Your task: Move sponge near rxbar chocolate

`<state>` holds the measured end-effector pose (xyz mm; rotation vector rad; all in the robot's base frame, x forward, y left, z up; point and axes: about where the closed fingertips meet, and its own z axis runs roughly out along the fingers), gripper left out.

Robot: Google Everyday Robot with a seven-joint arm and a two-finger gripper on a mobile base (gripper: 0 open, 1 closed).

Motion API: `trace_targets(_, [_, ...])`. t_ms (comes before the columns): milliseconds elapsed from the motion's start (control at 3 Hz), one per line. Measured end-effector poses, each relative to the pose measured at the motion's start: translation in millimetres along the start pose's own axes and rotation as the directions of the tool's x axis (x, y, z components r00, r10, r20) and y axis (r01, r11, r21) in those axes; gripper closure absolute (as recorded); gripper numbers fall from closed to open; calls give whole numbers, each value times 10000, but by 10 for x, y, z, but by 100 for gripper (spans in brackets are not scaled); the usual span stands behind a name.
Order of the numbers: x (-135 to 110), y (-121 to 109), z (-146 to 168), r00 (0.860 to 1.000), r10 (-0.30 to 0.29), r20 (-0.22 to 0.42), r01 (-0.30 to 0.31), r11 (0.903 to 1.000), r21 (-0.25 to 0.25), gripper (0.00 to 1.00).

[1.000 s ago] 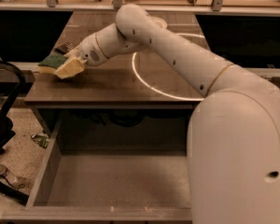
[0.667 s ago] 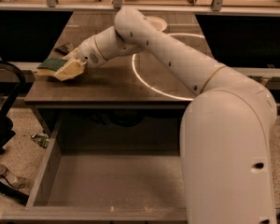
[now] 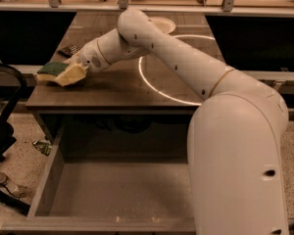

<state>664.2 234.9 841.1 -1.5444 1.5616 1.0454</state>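
Observation:
The sponge (image 3: 62, 72), dark green on top over pale yellow foam, hangs tilted over the left edge of the wooden counter (image 3: 117, 89). My gripper (image 3: 74, 65) is opening around the sponge's right end, just above the surface. The rxbar chocolate (image 3: 68, 49), a small flat dark bar with light markings, lies on the counter just behind the gripper, partly hidden by my wrist.
A white round bowl (image 3: 161, 24) sits at the back of the counter behind my arm. A bright ring of light (image 3: 152, 84) marks the counter's middle. An open drawer (image 3: 122, 190) extends below the front edge. A black chair (image 3: 5, 131) stands at the left.
The arm has shifted a little; the sponge stays at the counter's left edge, sitting slightly further forward, away from the dark bar.

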Motion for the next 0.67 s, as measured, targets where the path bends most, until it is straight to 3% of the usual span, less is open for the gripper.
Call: trace_targets(667, [1, 23, 62, 10000, 2, -11, -2, 9999, -107, 0])
